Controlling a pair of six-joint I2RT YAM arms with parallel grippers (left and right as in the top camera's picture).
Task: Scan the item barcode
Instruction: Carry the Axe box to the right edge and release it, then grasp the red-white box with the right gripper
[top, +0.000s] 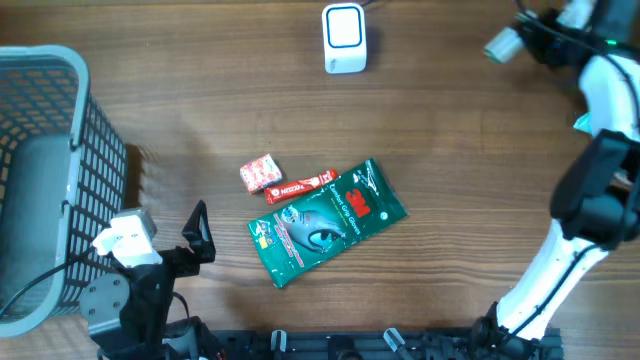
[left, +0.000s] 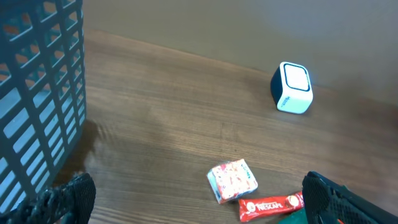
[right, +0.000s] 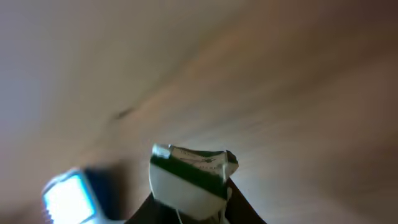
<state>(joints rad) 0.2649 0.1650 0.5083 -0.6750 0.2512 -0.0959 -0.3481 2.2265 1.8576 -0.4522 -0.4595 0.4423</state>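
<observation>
White and green, a small packet (right: 189, 177) is gripped between the narrowly set fingers of the right gripper (right: 189, 200), at the far right of the desk (top: 470, 150) and well apart from the scanner (top: 344, 38). The presenting step is judged to be in hand; next, the packet is to be let go at the right, away from the scanner. From overhead its long axis appears to run roughly left to right, one end toward the scanner; the barcode side cannot be told. The left gripper (left: 199, 198) is spread wide, empty, beside the basket (top: 40, 150).
</observation>
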